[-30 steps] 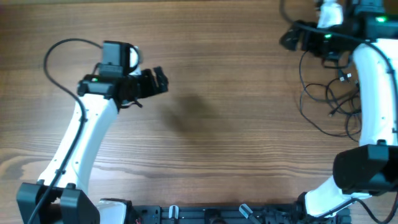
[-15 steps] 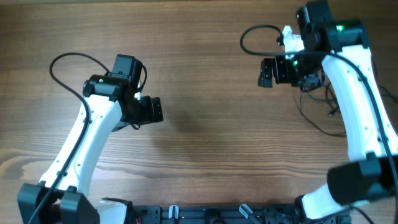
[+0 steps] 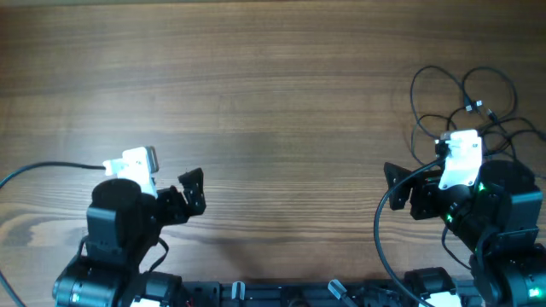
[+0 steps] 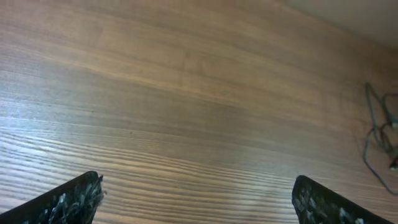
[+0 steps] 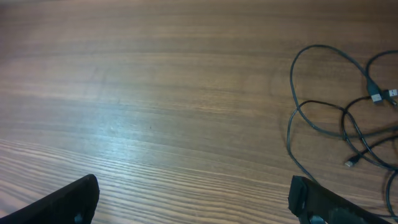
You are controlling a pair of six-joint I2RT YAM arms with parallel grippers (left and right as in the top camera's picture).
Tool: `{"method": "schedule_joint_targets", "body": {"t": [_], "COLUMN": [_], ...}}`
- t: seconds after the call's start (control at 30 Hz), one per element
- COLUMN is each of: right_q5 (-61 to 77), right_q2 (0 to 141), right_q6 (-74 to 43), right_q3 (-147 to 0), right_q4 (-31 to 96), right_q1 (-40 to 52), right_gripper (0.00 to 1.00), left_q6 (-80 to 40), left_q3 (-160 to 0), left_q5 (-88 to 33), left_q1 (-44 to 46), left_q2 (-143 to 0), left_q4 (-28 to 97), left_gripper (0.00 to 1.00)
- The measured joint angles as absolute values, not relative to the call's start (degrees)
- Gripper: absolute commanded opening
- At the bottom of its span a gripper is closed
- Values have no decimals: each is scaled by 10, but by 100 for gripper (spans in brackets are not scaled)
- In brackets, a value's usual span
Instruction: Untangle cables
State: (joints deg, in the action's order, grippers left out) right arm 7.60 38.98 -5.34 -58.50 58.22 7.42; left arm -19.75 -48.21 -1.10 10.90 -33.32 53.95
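Cables (image 3: 472, 106) lie at the far right of the wooden table (image 3: 273, 85). They are thin black wires in loose overlapping loops w/ a small silvery plug near the middle of the bunch. They sit just beyond the R arm, and part of the bunch is hidden behind that arm's white block (image 3: 461, 159).

R wrist view shows the same cables (image 5: 348, 118) on the right side: several loops crossing, w/ plug ends at the right edge and lower down. L wrist view catches only a bit of them (image 4: 372, 134) at the far right edge, too small to make out much.

L arm is folded up low by the near-left edge of the table, wrist pointing up-right over bare wood. Left gripper (image 3: 194, 192) has its jaws spread wide. In the wrist view (image 4: 196, 186) only table grain shows between the tips, so it holds and touches nothing.

R arm is likewise folded by the near-right edge, pointing left, w/ its own thicker black lead (image 3: 380, 223) looping beside it. Right gripper (image 3: 394, 186) is also spread wide, w/ empty wood between the tips (image 5: 193, 190). It is near the cables but not touching them.
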Motion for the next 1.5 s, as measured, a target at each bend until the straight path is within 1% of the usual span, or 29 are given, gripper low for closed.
{"method": "schedule_joint_targets", "body": {"t": [0.57,0.7,0.77,0.87,1.0,1.17,1.27,1.4,1.5], "right_q5": [76,70,55,44,40,40,40,40,40], "right_q2": [405,368,324,219,124,27,12,10,9], "right_q6": [-54,-51,-46,-27,-22,-22,-22,-22,-20], "right_q3": [-584,-576,-548,-442,-310,-180,-116,-22,-4], "right_q4": [582,578,546,408,232,67,-32,-209,-198], "right_q1": [74,74,74,74,74,74,74,74,70], "right_gripper": [100,100,100,100,100,100,100,100,100], "left_q6": [-199,-199,-199,-199,-199,-199,-199,-199,-199], "left_q3": [-482,-482,-482,-482,-481,-480,-480,-479,-479], "left_q5": [-11,-11,-11,-11,-11,-11,-11,-11,-11], "left_q1": [109,109,109,109,109,109,109,109,109], "left_q2": [-328,-328,-328,-328,-329,-329,-329,-329,-329], "left_q4": [549,550,550,550,551,551,551,551,550], "left_gripper": [100,100,100,100,100,100,100,100,100]}}
